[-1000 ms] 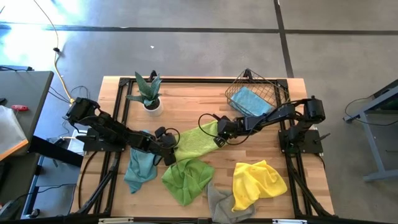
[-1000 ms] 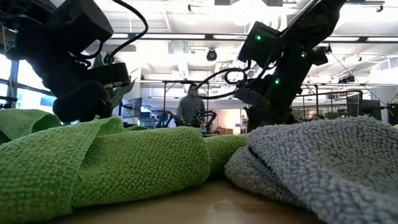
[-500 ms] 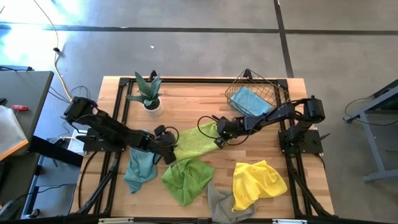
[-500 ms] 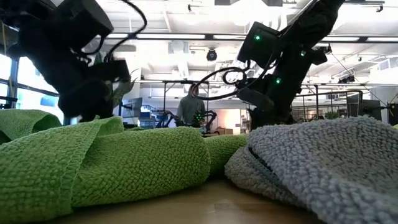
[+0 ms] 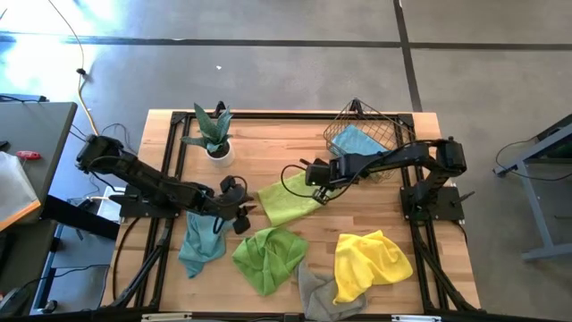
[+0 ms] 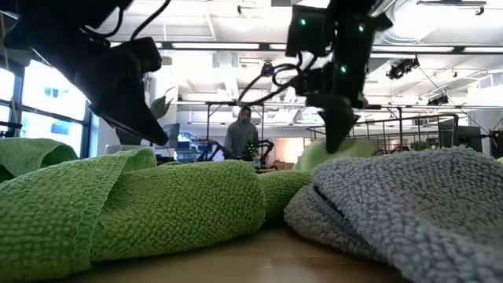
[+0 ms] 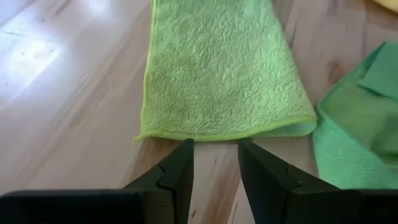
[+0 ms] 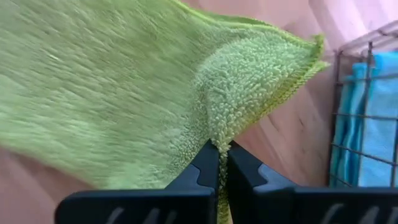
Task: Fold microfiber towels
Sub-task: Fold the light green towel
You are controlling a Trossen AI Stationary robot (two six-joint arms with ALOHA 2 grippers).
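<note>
Nearest, a grey towel (image 5: 315,288) lies at the front edge between a crumpled lime towel (image 5: 268,258) and a yellow towel (image 5: 369,261). Mid-table, the left gripper (image 5: 239,213) stands open just left of the flat lime towel (image 5: 288,202). Farther, the right gripper (image 5: 315,177) pinches that towel's far corner.

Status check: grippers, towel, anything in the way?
Right gripper shut on the flat green towel, corner lifted. Left gripper open, empty, at the towel's other end. Crumpled green towel close by; nothing blocking.
</note>
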